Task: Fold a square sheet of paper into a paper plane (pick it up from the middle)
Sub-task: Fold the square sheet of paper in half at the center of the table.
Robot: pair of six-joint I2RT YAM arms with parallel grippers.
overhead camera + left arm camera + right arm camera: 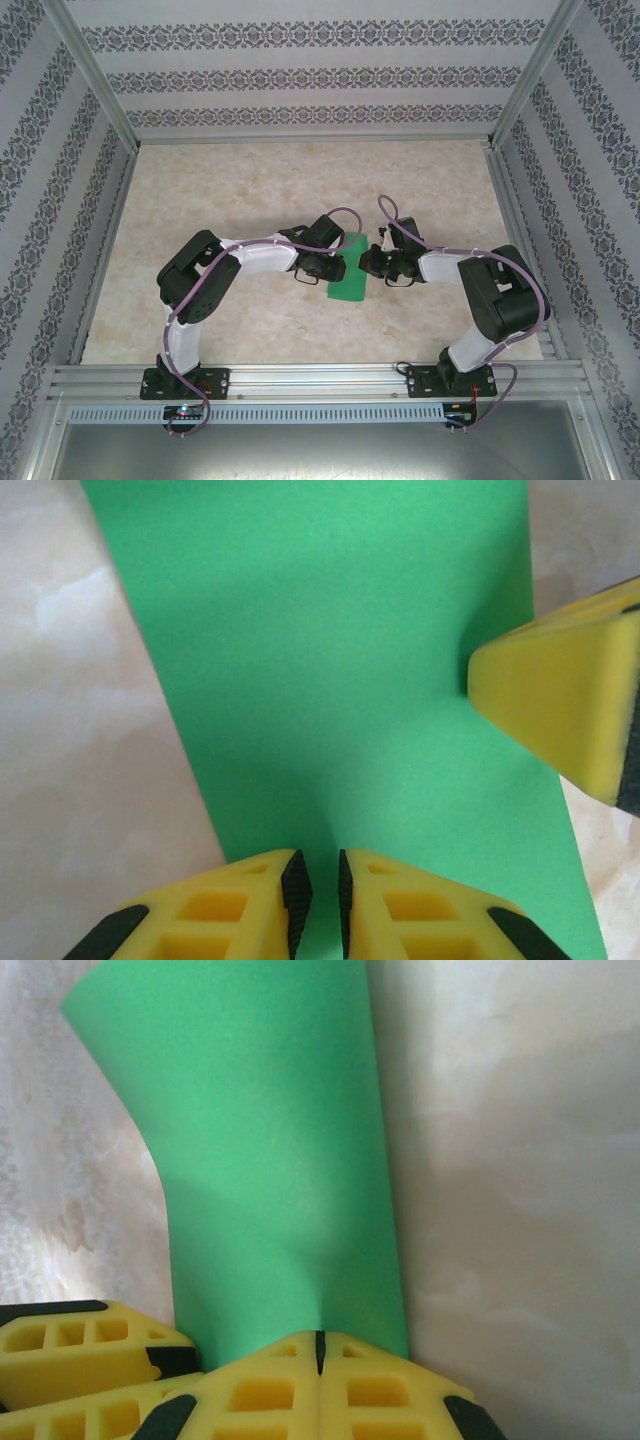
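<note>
Green sheet is the ref pt. It lies on the beige marbled table w/ bare tabletop on every side, and from the top cam it reads as a long strip rather than a square, long axis running near-to-far. L gripper is at the sheet's left long edge and R gripper at its right long edge. Both are approx mid-length, tips facing each other across the strip and close together. L wrist cam: the sheet runs away from the L gripper. Its black pads nearly meet, just a thin slit betw them. Green fills the slit and a shaded ridge in the paper runs into it, but the L jaws are parted over the sheet. One yellow fingertip of the R gripper comes in over the sheet's right edge, w/ its shadow on the paper just beside it. R wrist cam: R gripper jaws are fully closed, pads seam-to-seam. A faint crease in the sheet leads straight to that seam, but can't tell if paper is caught betw the pads or only under the tips. The sheet's left edge curves outward toward its far end. A finger of the L gripper sits just off the sheet's left edge, right next to the R gripper.
</note>
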